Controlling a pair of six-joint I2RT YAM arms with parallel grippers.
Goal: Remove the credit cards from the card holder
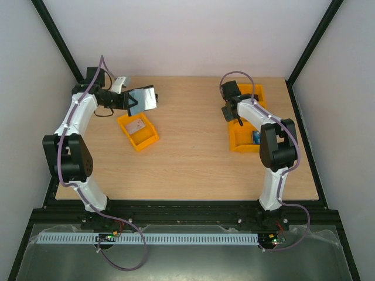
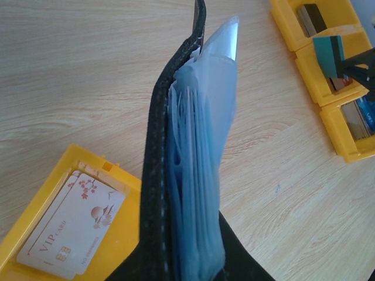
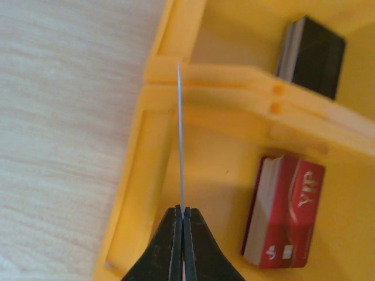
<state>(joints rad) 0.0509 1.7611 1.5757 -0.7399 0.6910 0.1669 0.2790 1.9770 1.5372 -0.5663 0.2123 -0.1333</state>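
Note:
My left gripper [image 1: 131,102] is shut on the card holder [image 1: 143,99] and holds it above the table at the far left. In the left wrist view the card holder [image 2: 155,175] is edge-on, with a black outer cover and blue-grey inner sleeves fanned open, clamped in my left gripper [image 2: 187,260]. My right gripper [image 3: 183,214] is shut on one thin credit card [image 3: 180,134], seen edge-on over an orange tray compartment. The left wrist view shows that card as teal [image 2: 328,54]. The right gripper [image 1: 229,112] hovers at the trays' left edge.
A yellow tray [image 1: 145,141] below the card holder holds white VIP cards [image 2: 73,228]. The orange trays [image 1: 239,142] on the right hold a red card stack [image 3: 284,213] and a black stack [image 3: 310,55].

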